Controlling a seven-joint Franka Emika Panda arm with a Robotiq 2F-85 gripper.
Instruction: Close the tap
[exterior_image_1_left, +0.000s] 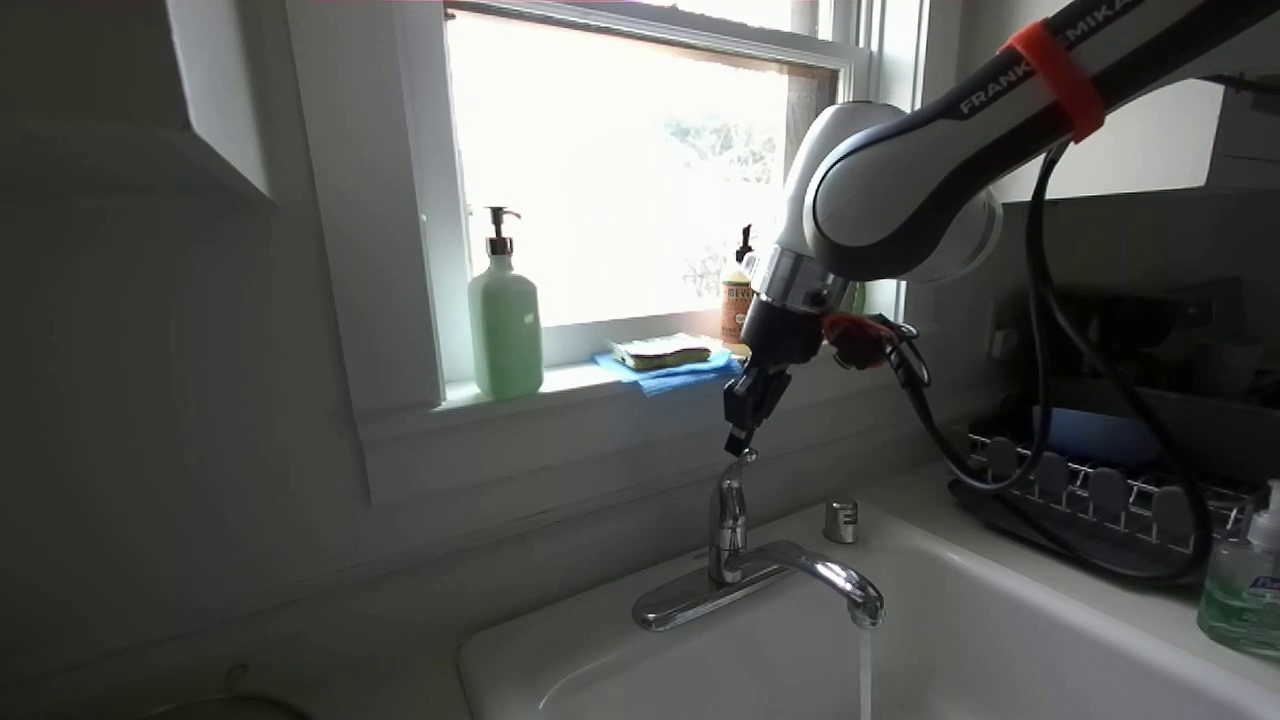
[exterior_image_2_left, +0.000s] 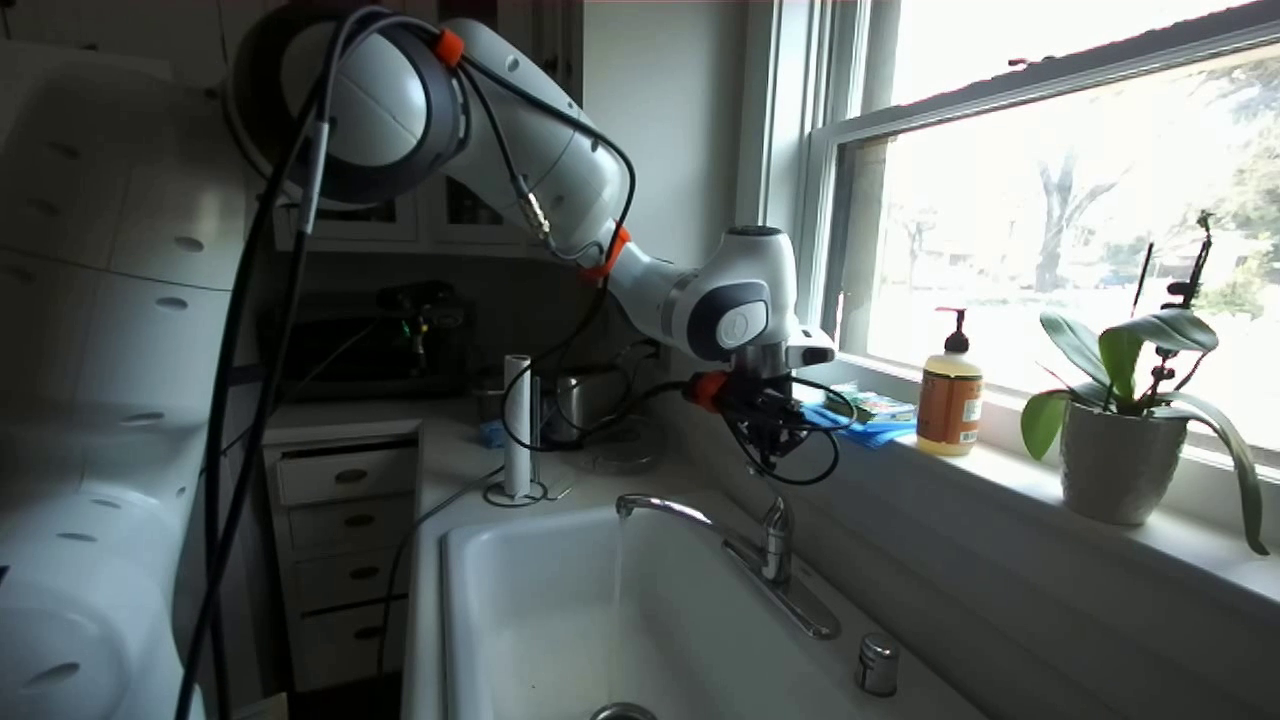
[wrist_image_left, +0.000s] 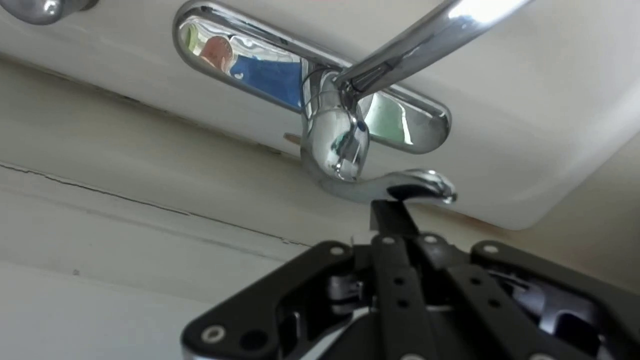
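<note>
White arm slopes down from 2 o'clock in an exterior view, above the sink. Tap stands on the sink's back edge, toward 5 o'clock of that view. Gripper: pressed together, pinching nothing; in the wrist view it sits at 6 o'clock of the lever, just beside it, contact unclear. Water runs in a thin stream, so flow is on. Judged: approach looks done; lever push and stopping the flow left.

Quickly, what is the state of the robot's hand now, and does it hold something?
Hand: closed, nothing seen in its grip; contact with the tap lever cannot be told.
</note>
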